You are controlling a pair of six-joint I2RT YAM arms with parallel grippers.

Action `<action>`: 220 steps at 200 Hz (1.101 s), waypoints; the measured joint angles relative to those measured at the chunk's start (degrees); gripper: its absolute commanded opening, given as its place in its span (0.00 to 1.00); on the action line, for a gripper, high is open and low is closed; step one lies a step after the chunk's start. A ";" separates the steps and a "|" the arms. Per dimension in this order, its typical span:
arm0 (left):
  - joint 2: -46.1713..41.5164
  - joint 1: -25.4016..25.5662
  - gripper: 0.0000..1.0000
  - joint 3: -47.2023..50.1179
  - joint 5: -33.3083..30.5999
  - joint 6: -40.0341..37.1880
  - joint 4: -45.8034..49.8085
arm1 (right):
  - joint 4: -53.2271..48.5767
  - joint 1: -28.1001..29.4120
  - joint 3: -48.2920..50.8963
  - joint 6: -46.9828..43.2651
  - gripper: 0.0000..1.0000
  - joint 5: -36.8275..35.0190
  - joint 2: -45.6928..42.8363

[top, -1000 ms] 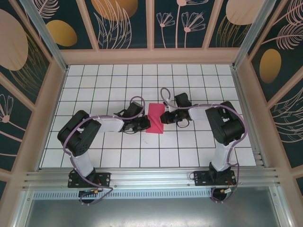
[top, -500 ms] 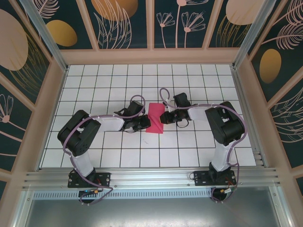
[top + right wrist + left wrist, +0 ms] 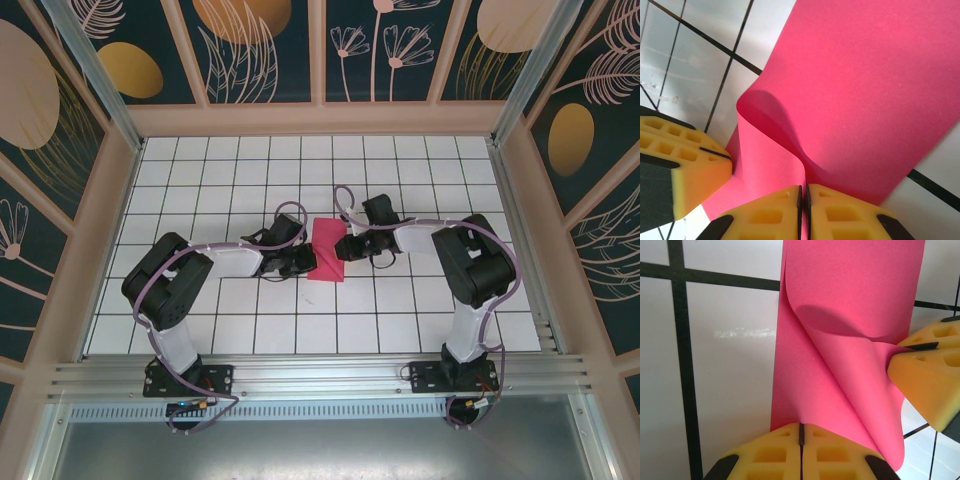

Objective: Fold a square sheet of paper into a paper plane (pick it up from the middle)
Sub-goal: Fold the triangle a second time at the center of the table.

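White tiles with black grid lines are spreading out under me, the table [image 3: 200, 300] filling the floor of the cell. On the middle tiles the magenta-pink sheet of paper [image 3: 327, 250] is lying as a narrow rectangle of folded layers, and one layer is curling up off the surface in a soft loop. I'm gripping it from one side and pressing on it from the other. My left claw [image 3: 303, 262] is pressing on the paper near the left edge, its yellow pads [image 3: 785, 437] pressed together with nothing caught in the seam between them. My right claw [image 3: 347, 245] is pinching the opposite edge, its pads [image 3: 840, 200] squeezed onto the curled layer. The two claws are facing each other across the sheet, tips close together, almost meeting over the pink.
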State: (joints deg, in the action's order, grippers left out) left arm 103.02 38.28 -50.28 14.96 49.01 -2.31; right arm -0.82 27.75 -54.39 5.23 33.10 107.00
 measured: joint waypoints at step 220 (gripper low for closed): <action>-1.55 0.00 0.08 -2.43 0.17 5.95 -9.46 | -0.02 0.13 -0.63 -0.35 0.14 -1.20 0.79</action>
State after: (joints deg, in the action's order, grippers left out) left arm 101.47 38.28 -52.71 15.14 54.96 -11.77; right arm -0.84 27.88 -55.02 4.89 31.90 107.79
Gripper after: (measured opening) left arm 0.085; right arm 0.142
